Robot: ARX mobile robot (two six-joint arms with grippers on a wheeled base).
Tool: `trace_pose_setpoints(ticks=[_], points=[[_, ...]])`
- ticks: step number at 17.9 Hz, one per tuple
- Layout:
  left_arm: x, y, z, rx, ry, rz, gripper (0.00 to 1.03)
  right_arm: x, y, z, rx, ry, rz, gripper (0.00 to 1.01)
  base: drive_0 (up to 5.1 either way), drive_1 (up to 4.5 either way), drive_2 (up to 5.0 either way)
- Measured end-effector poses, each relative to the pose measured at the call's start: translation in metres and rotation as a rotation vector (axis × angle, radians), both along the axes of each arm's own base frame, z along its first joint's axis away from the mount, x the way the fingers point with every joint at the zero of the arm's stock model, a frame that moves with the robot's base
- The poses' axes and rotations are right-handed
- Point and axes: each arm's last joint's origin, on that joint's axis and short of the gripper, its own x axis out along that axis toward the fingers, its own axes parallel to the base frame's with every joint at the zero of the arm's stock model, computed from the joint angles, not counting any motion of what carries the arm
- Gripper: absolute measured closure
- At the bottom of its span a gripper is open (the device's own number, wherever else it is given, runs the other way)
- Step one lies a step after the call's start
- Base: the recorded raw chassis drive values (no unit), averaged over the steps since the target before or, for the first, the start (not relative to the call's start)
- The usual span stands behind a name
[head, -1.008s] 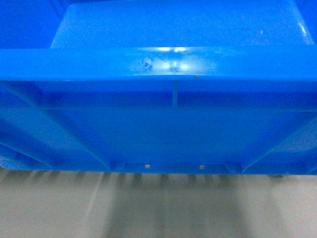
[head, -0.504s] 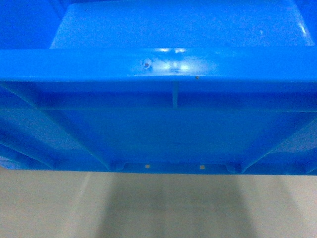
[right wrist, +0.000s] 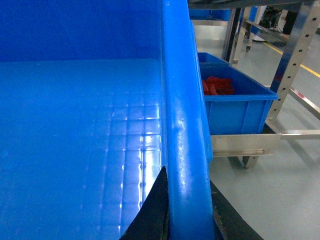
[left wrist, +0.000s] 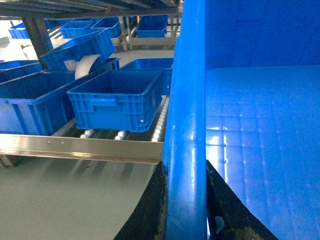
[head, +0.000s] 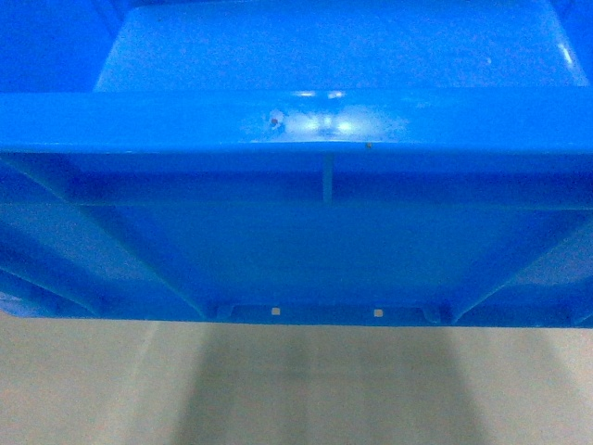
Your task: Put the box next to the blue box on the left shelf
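Note:
The box [head: 296, 120], a large bright-blue crate, fills the head view, its near wall and rim facing me above the grey floor. My left gripper [left wrist: 184, 167] is shut on the box's left rim [left wrist: 187, 100], with black fingers [left wrist: 150, 215] on either side of it. My right gripper [right wrist: 186, 180] is shut on the right rim [right wrist: 180, 100]. To the left stands the left shelf [left wrist: 80, 147], a metal rail with white rollers [left wrist: 159, 127]. A blue box [left wrist: 115, 102] rests on them, with bare rollers between it and my box.
More blue crates [left wrist: 30, 100] line the shelf further left, one tilted with a white roll [left wrist: 85, 65] in it. On the right a blue bin of red parts [right wrist: 225, 95] sits beside a perforated steel upright [right wrist: 295, 55]. Grey floor [head: 296, 389] lies below.
The striped band seen under the box's lower edge one second ago has slid out of the head view; plain floor shows there now. The box keeps its place in the view.

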Motion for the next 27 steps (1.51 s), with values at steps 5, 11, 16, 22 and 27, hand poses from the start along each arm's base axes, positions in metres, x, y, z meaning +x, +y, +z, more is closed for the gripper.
trace_pose_setpoints(ticks=[5, 11, 16, 22, 27], points=[[0.0, 0.0, 0.0, 0.001, 0.0, 0.0, 0.9, 0.0, 0.0, 0.0, 0.0, 0.0, 0.0, 0.93, 0.0, 0.0, 0.0], [0.0001, 0.0, -0.0017, 0.002, 0.006, 0.001, 0.9, 0.0002, 0.0001, -0.0012, -0.002, 0.006, 0.0, 0.93, 0.0, 0.0, 0.0], [0.0001, 0.0, -0.0015, 0.001, 0.005, 0.0, 0.9, 0.0001, 0.0, -0.0009, -0.001, 0.003, 0.0, 0.93, 0.0, 0.0, 0.0], [-0.0004, 0.0002, -0.0004, -0.001, -0.003, 0.0, 0.9, -0.0008, -0.0003, 0.0002, 0.001, -0.003, 0.0, 0.93, 0.0, 0.0, 0.0], [-0.0003, 0.0001, -0.0008, 0.0, 0.0, 0.001, 0.9, -0.0007, -0.0003, 0.0, 0.0, -0.001, 0.0, 0.93, 0.0, 0.0, 0.0]])
